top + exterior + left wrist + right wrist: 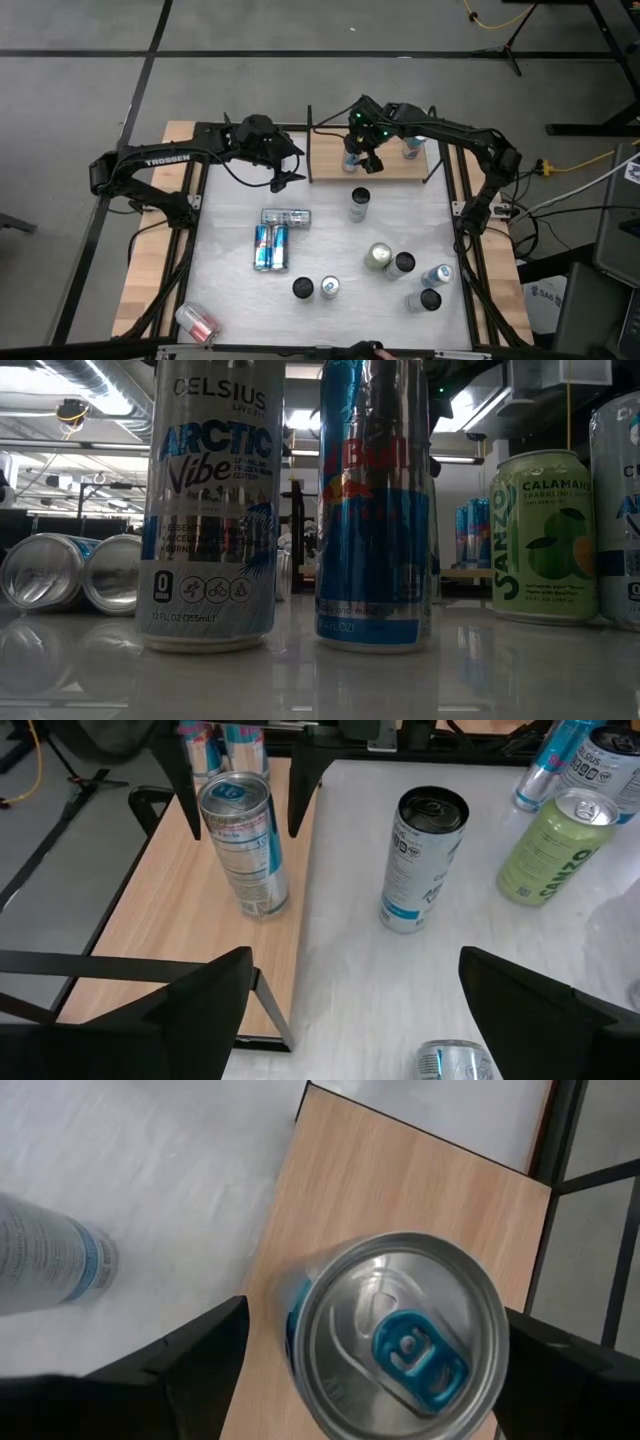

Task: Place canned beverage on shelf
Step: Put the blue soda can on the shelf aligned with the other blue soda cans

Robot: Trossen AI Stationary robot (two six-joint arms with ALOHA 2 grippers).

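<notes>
Wooden shelf [385, 165] already carries the blue-tabbed can [400, 1345], straddled by the unclenched right hand [362, 152], so lifting clear is probably called for next.

Table top [330, 240] white, bare patches between items; long pale wooden strips edge it, left strip [140, 290] and right strip [497, 290]. Grey floor around, crossed by a dark line [150, 60]; yellow cable [490, 20] beside black stand legs [515, 45] beyond the far edge. Low view: ceiling lights [300, 420] in the room behind.
</notes>
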